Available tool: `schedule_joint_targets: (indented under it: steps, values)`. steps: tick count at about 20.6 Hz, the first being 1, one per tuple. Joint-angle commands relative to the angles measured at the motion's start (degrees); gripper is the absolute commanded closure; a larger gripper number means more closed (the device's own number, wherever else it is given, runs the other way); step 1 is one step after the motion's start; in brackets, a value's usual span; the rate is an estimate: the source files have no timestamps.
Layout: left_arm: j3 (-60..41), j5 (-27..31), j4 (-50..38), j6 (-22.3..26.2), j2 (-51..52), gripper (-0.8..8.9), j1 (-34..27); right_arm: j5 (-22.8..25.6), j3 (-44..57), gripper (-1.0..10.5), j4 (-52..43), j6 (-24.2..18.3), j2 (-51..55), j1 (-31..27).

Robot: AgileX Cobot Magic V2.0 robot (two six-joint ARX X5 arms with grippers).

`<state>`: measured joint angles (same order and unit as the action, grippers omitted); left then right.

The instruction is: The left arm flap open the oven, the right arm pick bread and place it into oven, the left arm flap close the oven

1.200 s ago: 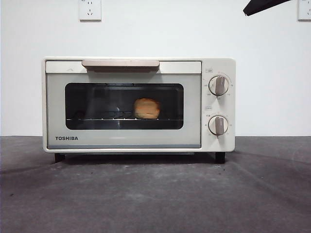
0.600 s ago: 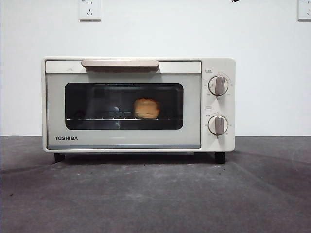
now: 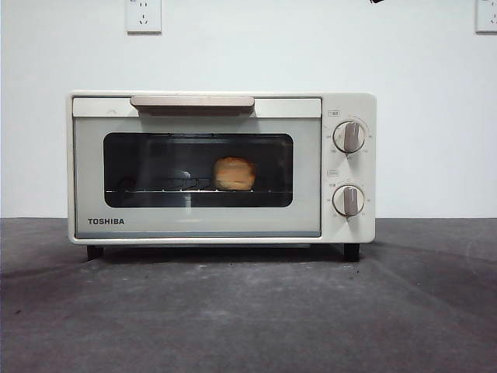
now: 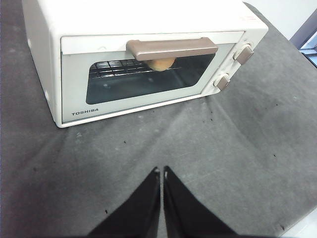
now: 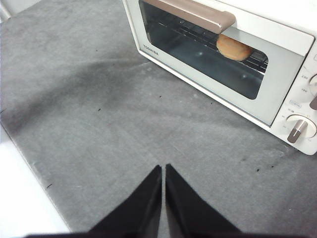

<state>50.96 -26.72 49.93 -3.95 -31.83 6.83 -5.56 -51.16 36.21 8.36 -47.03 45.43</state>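
Observation:
The cream-white TOSHIBA oven stands on the grey table with its door shut and its beige handle up. Behind the dark glass, the golden bread rests on the wire rack, right of the window's middle. My left gripper hangs shut and holds nothing, well back from the oven's front over the mat. On the other side, the right gripper is shut too and holds nothing, away from the oven. A black arm tip barely shows at the front view's top edge.
Grey mat covers the table in front of the oven. Two round knobs sit on the oven's right panel. A white wall with a socket stands behind. The table's edge lies near the right gripper.
The black arm wedge at the front view's top right a second ago has risen almost out of the picture. Oven and bread have not moved.

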Motion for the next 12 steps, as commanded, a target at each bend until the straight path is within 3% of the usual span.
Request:
schedule_joint_targets:
  steps: [1,6,8,12]
  values:
    - [1.2,0.2,-0.7,0.5,-0.3,7.97,0.1,0.2,-0.5,9.4,-0.6,0.3,-0.4,0.6]
    - [1.2,0.2,-1.5,0.5,0.1,7.97,0.1,0.2,-0.5,9.4,-0.6,0.3,-0.4,0.6]
    - [1.2,0.2,-2.5,5.2,0.9,7.97,0.1,0.2,-0.5,9.4,-0.6,0.3,-0.4,0.6]
    - [-1.4,0.4,-16.2,10.2,3.9,7.97,-0.4,0.2,-0.5,9.4,-0.6,0.3,-0.4,0.6]
